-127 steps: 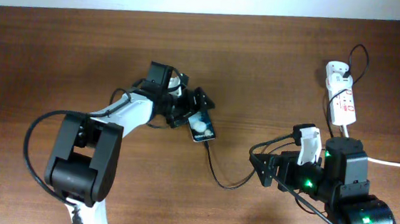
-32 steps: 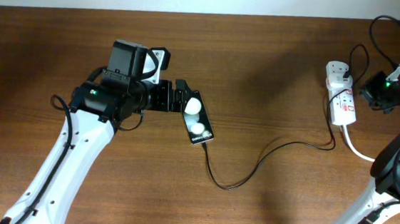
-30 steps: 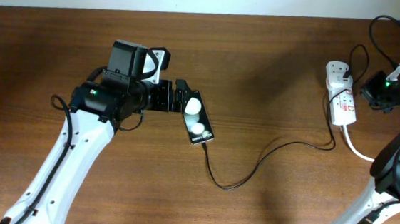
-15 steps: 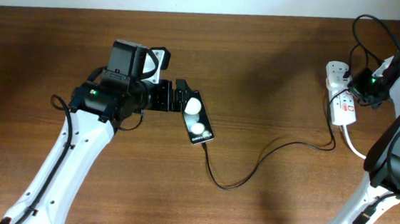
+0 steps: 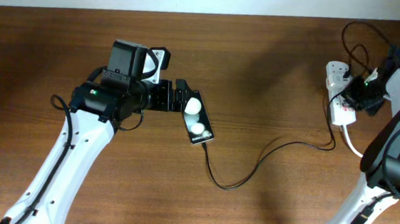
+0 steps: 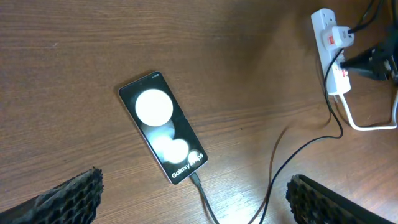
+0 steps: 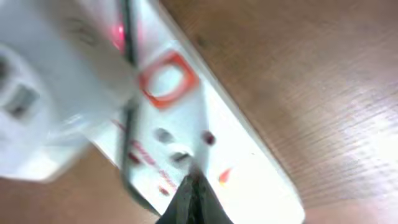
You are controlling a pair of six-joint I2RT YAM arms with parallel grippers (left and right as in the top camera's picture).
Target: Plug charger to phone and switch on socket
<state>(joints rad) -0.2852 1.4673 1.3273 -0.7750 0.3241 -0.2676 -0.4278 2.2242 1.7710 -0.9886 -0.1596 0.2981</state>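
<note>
Overhead, count: one phone [image 5: 197, 124], one socket [image 5: 341, 114], one charger [image 5: 224, 187], one thick white cord [image 5: 351, 145], and two arms, all at a wooden table [image 5: 297, 55].
Overhead, phone: lies flat and face up, left of the table's middle, with two white blobs on its face.
Overhead, left gripper [image 5: 181, 98]: hangs over the phone's upper end and grasps nothing.
Overhead, charger: its thin black cable loops from the phone's lower end across the table to the socket at the far right.
Overhead, right gripper [image 5: 353, 95]: sits at the socket's right side, about halfway along. Its jaw state cannot be read from this view.
Left wrist, phone [image 6: 163, 135]: one, lying at a slant on bare wood.
Left wrist, fingers [image 6: 68, 199]: two, spread wide to the bottom corners and released, not touching the phone.
Left wrist, plug tip [image 6: 194, 180]: one, meeting the phone's lower short edge.
Left wrist, socket [image 6: 324, 22]: at top right, with one white adapter [image 6: 339, 36] seated near its far end. The thick white cord [image 6: 360, 124] leaves the near end.
Right wrist, socket [image 7: 249, 143]: fills the blurred view and shows one red square marking [image 7: 165, 78].
Right wrist, adapter [image 7: 43, 93]: one white block at the left, with the black cable [image 7: 127, 37] running past it.
Right wrist, right gripper [image 7: 194, 190]: clenched to a single dark point and holding nothing, with its tip on the socket's face.
</note>
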